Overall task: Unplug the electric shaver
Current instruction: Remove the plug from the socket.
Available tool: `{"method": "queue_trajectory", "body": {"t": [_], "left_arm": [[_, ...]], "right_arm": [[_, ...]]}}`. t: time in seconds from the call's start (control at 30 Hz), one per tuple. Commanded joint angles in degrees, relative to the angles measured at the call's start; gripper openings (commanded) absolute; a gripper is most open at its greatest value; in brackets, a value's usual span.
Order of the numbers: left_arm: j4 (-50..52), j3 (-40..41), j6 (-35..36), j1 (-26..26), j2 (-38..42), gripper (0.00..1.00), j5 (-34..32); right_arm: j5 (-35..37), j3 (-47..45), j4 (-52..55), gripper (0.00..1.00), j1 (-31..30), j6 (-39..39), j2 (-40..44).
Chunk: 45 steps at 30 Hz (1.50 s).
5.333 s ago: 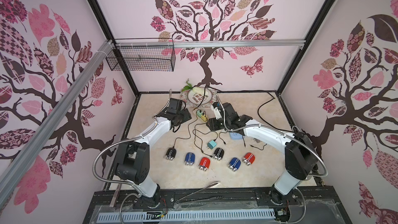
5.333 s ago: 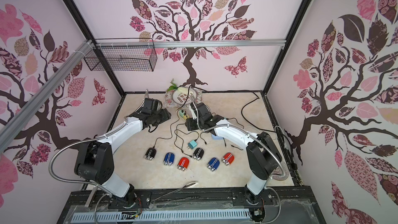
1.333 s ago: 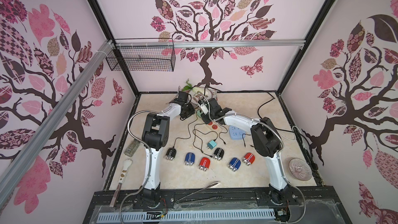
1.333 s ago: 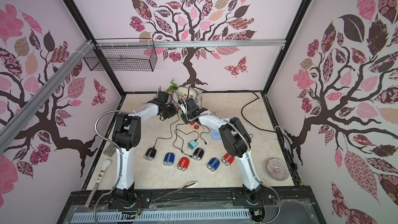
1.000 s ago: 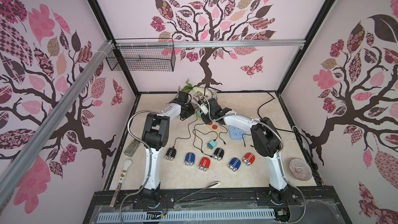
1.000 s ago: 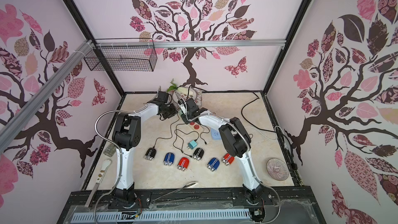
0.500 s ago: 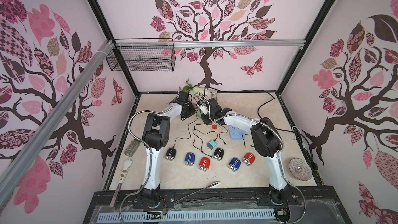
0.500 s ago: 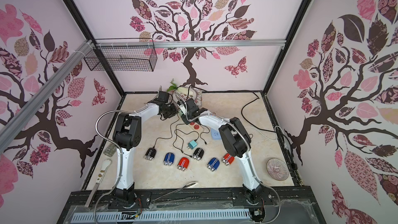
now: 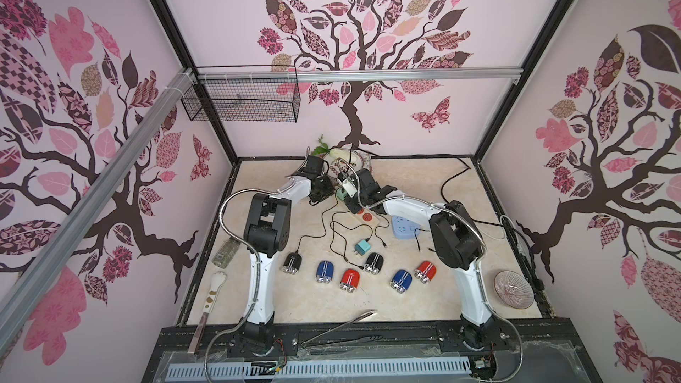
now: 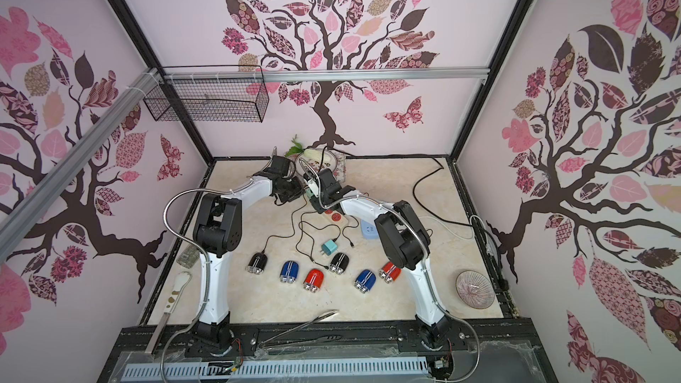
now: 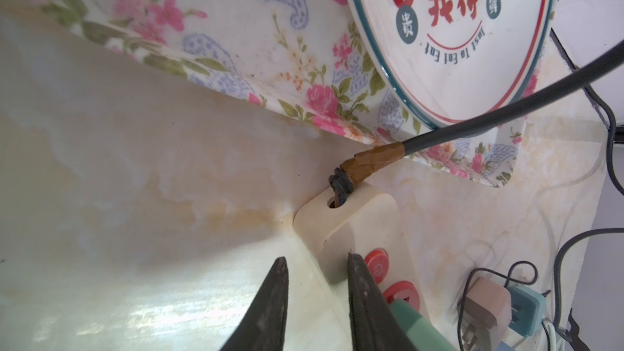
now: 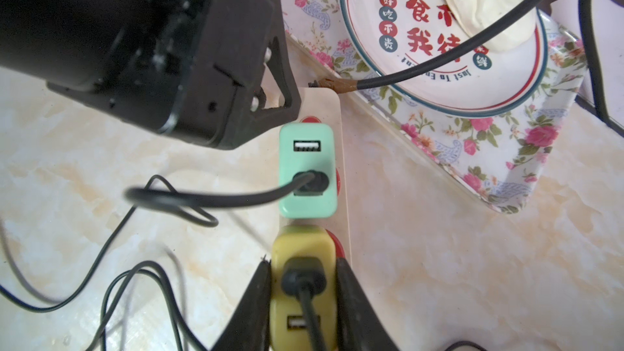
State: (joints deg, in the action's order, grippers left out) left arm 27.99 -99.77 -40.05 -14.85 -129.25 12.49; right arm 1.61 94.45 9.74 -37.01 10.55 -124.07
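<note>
Right wrist view: right end effector point(image 12: 304, 285) pinches yellow charger point(image 12: 304, 261) plugged in cream power strip point(image 12: 341, 163), beside green charger point(image 12: 308, 170). Left wrist view: left end effector point(image 11: 315, 278) clamps the strip's end. Top view alone shows shavers point(image 9: 372, 262) nearer the front of the worktop point(image 9: 423, 175).

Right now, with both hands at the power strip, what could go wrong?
1. The right hand clamps the yellow adapter; pulling could lift the power strip, which the left hand grips only at its end edge.
2. The green adapter sits right beside the yellow one and could be knocked.
3. Loose cables nearby could snag.
</note>
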Motion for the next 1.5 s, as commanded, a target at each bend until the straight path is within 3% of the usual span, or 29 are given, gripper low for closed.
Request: {"method": "queue_trajectory", "body": {"t": [0.0,1.47], "left_arm": [[2.0,-1.9,1.3,-0.4,-1.8,0.32,-1.4],[2.1,-1.7,1.5,-0.7,-2.4,0.31,-1.7]], "right_arm": [[0.1,0.4,0.2,0.21,0.0,0.9,3.9],[0.4,3.7,1.9,0.17,-0.1,1.1,9.6]]}}
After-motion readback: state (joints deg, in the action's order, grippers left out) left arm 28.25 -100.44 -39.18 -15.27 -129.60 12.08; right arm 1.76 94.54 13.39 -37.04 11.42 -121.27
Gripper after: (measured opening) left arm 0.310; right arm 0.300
